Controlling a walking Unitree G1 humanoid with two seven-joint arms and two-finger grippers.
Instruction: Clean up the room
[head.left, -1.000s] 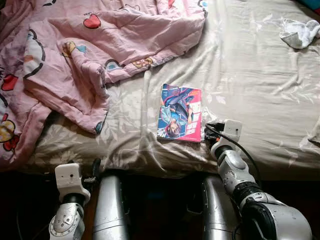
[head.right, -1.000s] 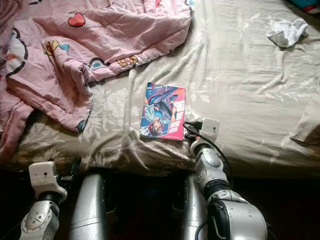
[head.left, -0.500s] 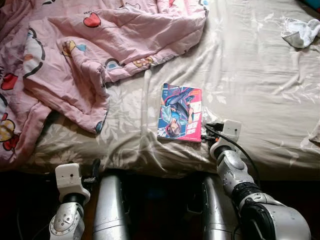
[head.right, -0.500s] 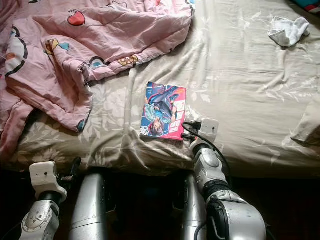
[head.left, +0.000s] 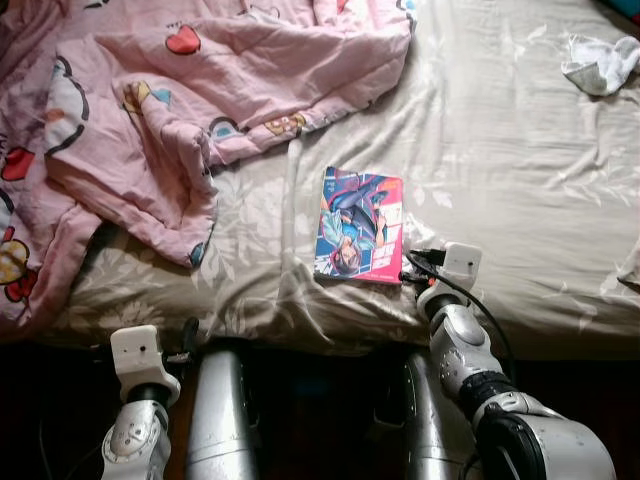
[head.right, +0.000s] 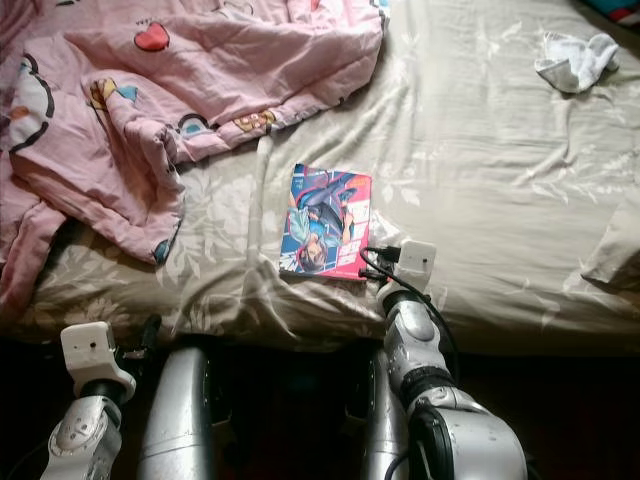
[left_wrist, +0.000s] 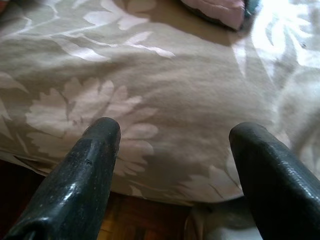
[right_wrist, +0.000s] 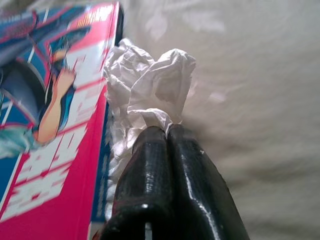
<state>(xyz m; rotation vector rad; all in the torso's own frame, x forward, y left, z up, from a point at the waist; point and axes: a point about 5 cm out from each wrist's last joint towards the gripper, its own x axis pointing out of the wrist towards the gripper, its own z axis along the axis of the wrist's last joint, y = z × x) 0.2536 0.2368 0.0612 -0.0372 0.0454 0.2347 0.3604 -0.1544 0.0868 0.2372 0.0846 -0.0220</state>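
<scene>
A colourful comic book (head.left: 358, 225) lies flat on the beige floral bedsheet (head.left: 500, 170), near the bed's front edge. A crumpled white tissue (right_wrist: 150, 85) sits right against the book's (right_wrist: 55, 115) right edge, and my right gripper (right_wrist: 167, 131) is shut on it. That arm's wrist (head.left: 458, 268) rests on the sheet just right of the book's lower corner. My left gripper (left_wrist: 175, 132) is open and holds nothing. It hangs low at the bed's front edge (head.left: 188, 335), facing the overhanging sheet.
A rumpled pink cartoon-print quilt (head.left: 180, 90) covers the bed's left and far side. A white sock or cloth (head.left: 600, 62) lies at the far right. Below the mattress edge is dark floor with my silver legs (head.left: 220, 420).
My right wrist has hardly moved, still shut on the tissue. The left arm has not moved.
</scene>
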